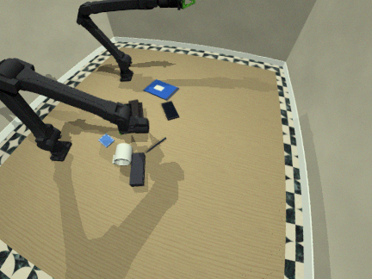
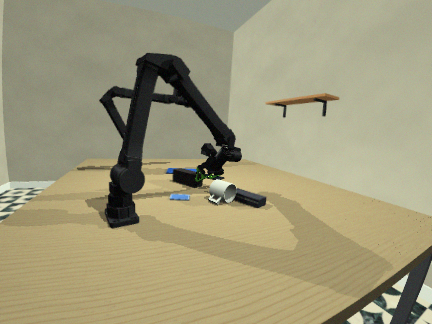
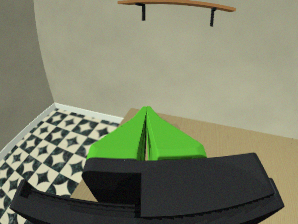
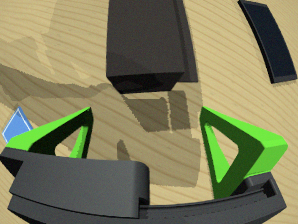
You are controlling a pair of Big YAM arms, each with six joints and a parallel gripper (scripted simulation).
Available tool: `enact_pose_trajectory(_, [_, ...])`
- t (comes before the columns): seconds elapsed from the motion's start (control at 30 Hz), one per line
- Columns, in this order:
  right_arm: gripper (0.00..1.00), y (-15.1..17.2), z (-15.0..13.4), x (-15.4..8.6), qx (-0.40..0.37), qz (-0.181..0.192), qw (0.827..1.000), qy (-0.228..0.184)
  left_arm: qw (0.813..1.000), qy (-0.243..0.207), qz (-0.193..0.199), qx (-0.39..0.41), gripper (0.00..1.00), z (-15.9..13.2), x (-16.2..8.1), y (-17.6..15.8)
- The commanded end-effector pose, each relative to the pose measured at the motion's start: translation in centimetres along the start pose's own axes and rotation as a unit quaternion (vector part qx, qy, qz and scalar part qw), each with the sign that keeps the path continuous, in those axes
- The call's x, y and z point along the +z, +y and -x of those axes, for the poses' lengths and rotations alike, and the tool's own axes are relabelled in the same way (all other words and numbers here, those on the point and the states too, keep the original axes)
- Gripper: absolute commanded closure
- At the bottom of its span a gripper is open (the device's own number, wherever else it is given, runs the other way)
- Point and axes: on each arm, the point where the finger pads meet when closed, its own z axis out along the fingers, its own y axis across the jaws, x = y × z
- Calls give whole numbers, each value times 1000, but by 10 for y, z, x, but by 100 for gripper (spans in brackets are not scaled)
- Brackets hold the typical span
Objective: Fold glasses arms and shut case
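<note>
Hung with the right gripper (image 1: 134,122) (image 2: 206,175) (image 4: 146,112) spread wide beyond the brown case (image 1: 136,108) (image 2: 186,177) (image 4: 145,42), apparently shut flat on the table (image 1: 224,172) (image 2: 175,280) (image 3: 240,135) (image 4: 220,30), likely for release; waited aloft, left gripper (image 1: 188,3) (image 3: 147,108) tips together, presumably for clearance.

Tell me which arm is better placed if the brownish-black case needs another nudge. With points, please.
Right, probably: the right gripper (image 1: 128,125) (image 2: 207,176) (image 4: 146,112) is open near the case (image 1: 136,108) (image 2: 186,177) (image 4: 145,40); the left gripper (image 1: 189,3) (image 3: 146,112) faces a wall.
</note>
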Motion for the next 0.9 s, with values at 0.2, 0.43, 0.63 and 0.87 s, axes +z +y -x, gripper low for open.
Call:
enact_pose_trajectory(0.2, [0, -18, 4, -43, -18, -19, 1000, 2, 1000, -19, -3, 4, 100, 25, 2, -4])
enact_pose_trajectory(0.43, [0, -24, 9, -51, 7, -50, 999, 17, 1000, -19, -3, 4, 100, 25, 2, -4])
enact_pose_trajectory(0.63, [0, -30, 2, -68, 67, -100, 992, 43, 1000, -19, -3, 4, 100, 25, 2, -4])
enact_pose_trajectory(0.87, [0, -50, 5, -99, 107, -174, 977, 66, 1000, -19, -3, 4, 100, 25, 2, -4])
